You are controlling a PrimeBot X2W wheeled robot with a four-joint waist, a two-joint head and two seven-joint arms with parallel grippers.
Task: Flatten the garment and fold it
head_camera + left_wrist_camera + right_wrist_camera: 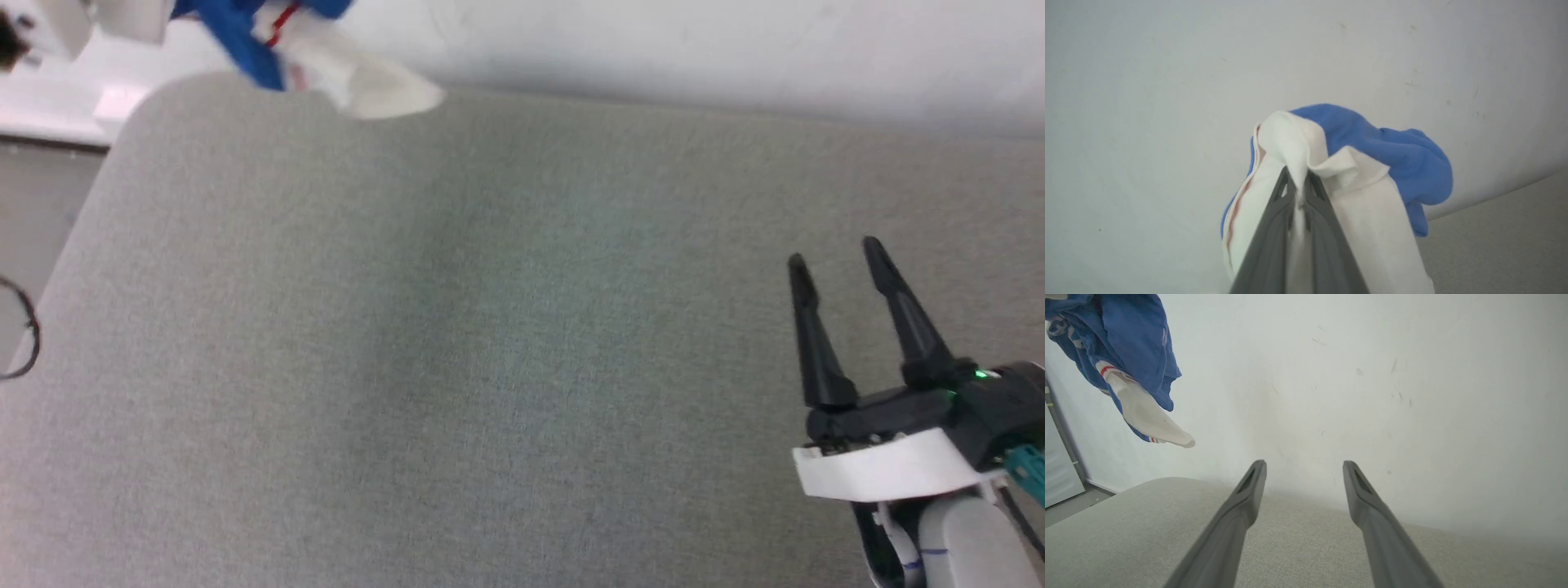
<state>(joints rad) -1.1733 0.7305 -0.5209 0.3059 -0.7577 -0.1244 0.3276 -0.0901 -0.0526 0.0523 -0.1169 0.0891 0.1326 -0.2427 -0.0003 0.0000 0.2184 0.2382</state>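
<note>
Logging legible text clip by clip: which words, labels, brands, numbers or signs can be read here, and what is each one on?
No text can be read in these pictures.
White print on the blue garment, upper left of the right wrist view: crumpled and too blurred to read.
Grey work surface and wall: no lettering visible.

Grey fabric-covered table (490,367) with a rounded corner, against a scuffed white wall (735,49); thin black loop (28,339) beside it.
</note>
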